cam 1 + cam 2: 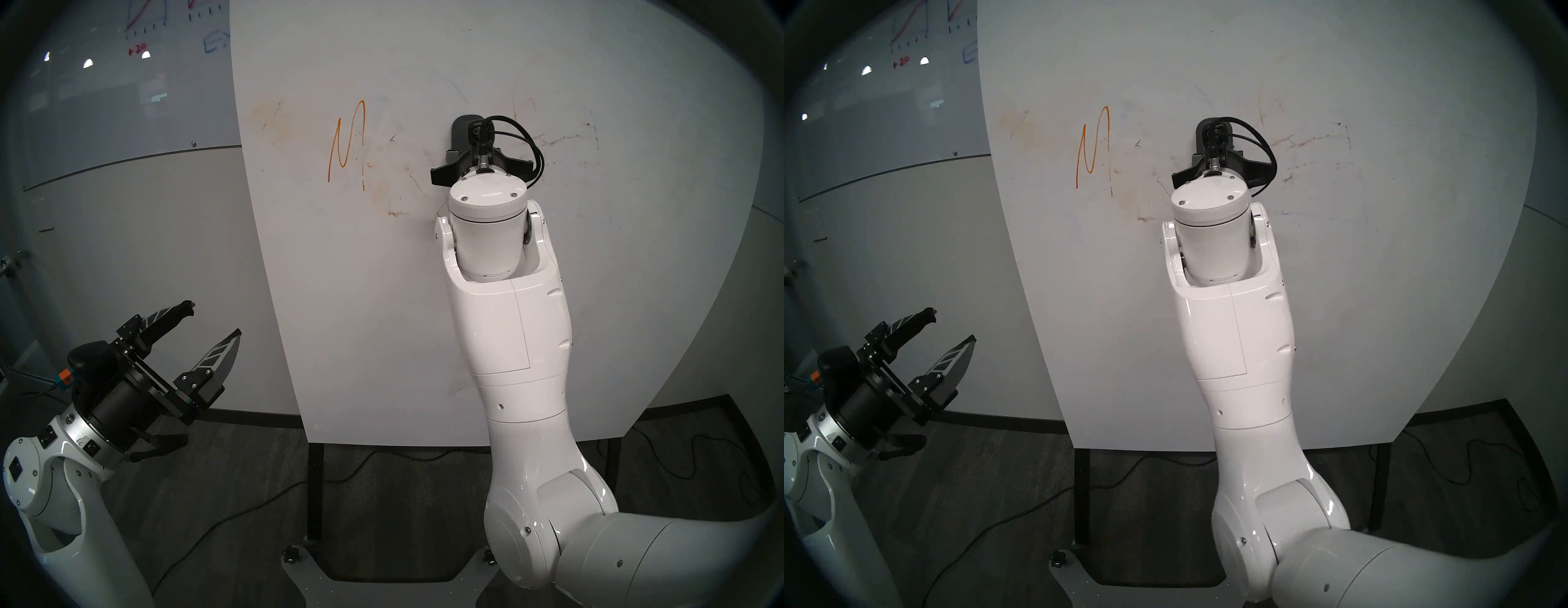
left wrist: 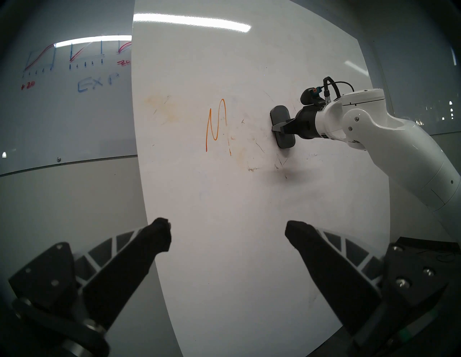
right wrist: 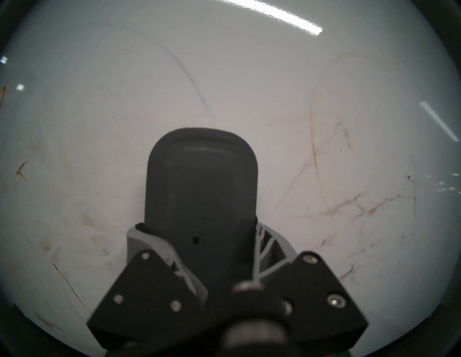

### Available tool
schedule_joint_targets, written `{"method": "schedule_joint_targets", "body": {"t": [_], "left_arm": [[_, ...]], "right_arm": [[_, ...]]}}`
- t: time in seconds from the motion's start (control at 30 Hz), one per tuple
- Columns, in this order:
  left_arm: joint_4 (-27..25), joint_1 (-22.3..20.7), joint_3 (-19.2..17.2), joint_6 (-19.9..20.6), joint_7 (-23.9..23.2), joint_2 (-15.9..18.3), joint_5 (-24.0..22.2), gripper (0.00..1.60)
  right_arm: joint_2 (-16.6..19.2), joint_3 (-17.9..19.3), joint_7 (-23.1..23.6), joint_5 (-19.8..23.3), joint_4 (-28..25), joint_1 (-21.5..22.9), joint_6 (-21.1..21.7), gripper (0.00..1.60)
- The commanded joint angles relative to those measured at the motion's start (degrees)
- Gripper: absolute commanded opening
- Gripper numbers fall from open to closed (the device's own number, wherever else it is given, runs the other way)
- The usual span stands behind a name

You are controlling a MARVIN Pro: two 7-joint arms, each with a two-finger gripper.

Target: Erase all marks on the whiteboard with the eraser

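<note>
The whiteboard [image 1: 382, 318] [image 1: 1123, 318] [image 2: 237, 212] [image 3: 99, 99] stands upright on black legs. On it is an orange "M" mark [image 1: 348, 140] [image 1: 1093, 146] [image 2: 215, 123], with faint dark scratches [image 1: 413, 180] [image 3: 68, 284] and brownish smudges [image 1: 271, 119] [image 2: 162, 107] [image 3: 359, 207] around it. My right gripper [image 1: 460, 146] [image 2: 280, 129] [image 3: 199, 229] is shut on the dark grey eraser [image 1: 460, 131] [image 1: 1202, 131] [image 2: 282, 117] [image 3: 202, 179], which lies flat against the board to the right of the "M". My left gripper [image 1: 214, 318] [image 1: 951, 325] [image 2: 227, 229] hangs open and empty, low at the board's left edge.
A glossy grey glass board [image 1: 106, 85] [image 2: 62, 99] with red and blue graph drawings hangs on the wall behind, to the left. Black legs [image 1: 316, 488] and cables [image 1: 382, 458] are on the dark carpet under the board.
</note>
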Motion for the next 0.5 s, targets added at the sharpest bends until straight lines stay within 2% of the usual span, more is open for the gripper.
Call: {"method": "schedule_joint_targets", "body": {"t": [0.0,0.47], "left_arm": [[-1.1,0.0,0.2,0.2,0.1,0.1,-0.5,1.6],[-1.1,0.0,0.2,0.2,0.2,0.1,-0.6,1.6]], "right_arm": [[2.2,2.4,0.2,0.0,-0.1,-2.7,0.7,0.0],[-1.2,-3.3,0.9,0.3,-3.8,-6.4,1.4,0.0]]}}
